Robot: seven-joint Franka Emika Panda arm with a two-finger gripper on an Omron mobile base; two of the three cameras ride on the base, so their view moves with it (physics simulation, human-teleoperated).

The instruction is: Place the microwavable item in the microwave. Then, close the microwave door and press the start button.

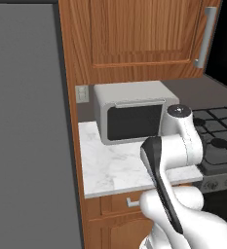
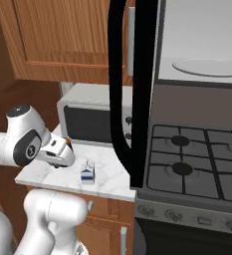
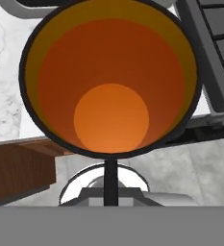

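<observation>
Cup (image 3: 111,77): black rim, orange interior, mouth facing hand camera; claw grip state unclear.

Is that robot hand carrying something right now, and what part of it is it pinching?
It looks so: the hand view looks straight into a black cup with an orange inside, close against the gripper. Its dark handle sits between the fingers, so the hold seems to be there.

Arm's folded up pretty tight here, elbow high and forearm angled down with the wrist tipped low. The end effector (image 2: 62,152) sits at the wrist's lower end, clamped on the cup (image 3: 111,77), whose orange inside faces the hand camera.
</observation>
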